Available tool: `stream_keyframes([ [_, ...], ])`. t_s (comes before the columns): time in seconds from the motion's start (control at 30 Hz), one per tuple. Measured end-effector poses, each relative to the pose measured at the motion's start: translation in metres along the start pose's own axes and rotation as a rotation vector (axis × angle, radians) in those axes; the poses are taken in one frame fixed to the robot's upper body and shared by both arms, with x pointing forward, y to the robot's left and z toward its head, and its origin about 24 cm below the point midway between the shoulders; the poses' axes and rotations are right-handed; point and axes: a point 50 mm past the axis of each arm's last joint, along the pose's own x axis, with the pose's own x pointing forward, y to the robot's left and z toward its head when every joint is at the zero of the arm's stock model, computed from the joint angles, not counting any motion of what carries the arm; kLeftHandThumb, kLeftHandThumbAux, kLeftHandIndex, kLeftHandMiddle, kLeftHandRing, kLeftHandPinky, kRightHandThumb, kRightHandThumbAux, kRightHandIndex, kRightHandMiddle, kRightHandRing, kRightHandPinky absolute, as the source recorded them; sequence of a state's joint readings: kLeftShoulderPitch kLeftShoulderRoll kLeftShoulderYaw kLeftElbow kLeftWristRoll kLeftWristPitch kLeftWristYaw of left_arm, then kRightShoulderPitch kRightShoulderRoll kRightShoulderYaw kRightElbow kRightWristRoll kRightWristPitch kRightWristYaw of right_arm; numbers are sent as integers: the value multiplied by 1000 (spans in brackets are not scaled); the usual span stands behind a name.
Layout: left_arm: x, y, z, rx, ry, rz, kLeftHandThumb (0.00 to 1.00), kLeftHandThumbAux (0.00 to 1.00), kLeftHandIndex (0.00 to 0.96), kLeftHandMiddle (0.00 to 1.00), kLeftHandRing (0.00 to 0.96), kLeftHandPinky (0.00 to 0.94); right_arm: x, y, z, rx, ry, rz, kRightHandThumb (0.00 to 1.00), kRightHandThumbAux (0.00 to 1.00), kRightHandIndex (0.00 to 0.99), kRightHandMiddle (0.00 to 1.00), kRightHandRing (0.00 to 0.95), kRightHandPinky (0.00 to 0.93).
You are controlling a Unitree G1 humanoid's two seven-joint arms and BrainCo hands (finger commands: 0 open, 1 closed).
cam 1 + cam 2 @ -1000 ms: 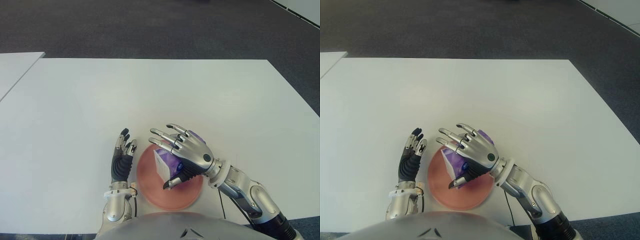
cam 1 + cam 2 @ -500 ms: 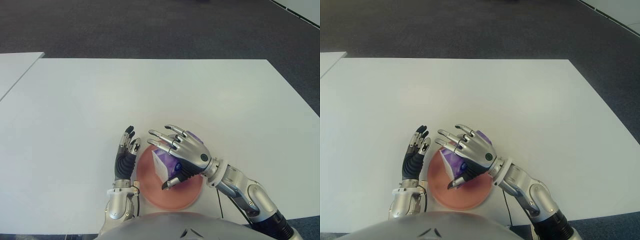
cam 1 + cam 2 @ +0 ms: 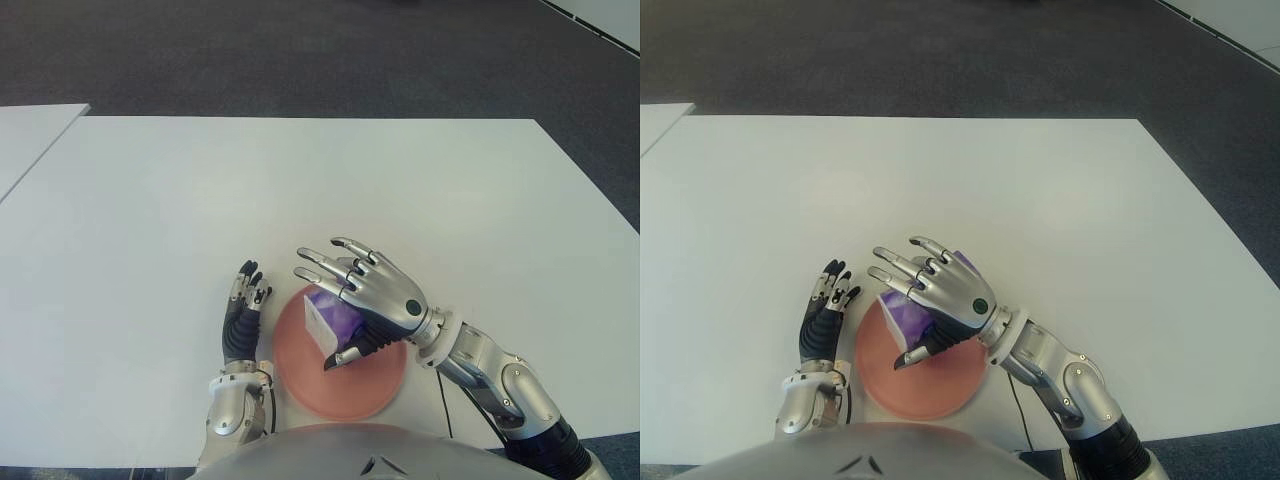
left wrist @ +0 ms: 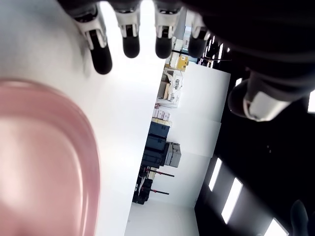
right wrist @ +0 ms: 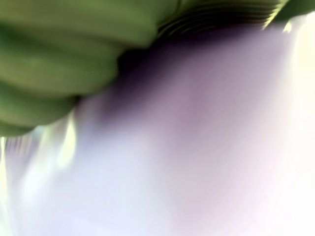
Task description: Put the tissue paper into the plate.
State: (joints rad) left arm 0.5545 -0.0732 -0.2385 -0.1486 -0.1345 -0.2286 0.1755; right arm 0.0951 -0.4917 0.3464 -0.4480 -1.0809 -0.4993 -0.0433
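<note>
**Tissue pack over the plate, right hand above it**

The tissue pack (image 3: 328,318), purple and white, is held over the pink plate (image 3: 300,385) near the worktop's (image 3: 320,190) front edge. The right hand (image 3: 365,300) covers it with fingers spread, thumb beside the pack. Its wrist view shows only purple blur and part of the hand. The left hand (image 3: 240,320) sits left of the plate, fingers straight, holding nothing.

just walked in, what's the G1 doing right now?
It's placing a tissue pack into the pink plate at the near edge of the white table. The right hand is over the plate with fingers spread above the pack, which it still holds above the plate. The left hand is idle, open, just left of the plate.
</note>
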Motion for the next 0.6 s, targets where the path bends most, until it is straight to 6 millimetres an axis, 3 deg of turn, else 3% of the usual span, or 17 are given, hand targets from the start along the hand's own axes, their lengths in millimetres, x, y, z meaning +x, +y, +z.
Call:
stream_keyframes([
  [0.6,-3,1,12,15,3,-51,0,404,0,0,0,0,2,-2,-3,27,-1,3,92,330,0,0,0,0],
])
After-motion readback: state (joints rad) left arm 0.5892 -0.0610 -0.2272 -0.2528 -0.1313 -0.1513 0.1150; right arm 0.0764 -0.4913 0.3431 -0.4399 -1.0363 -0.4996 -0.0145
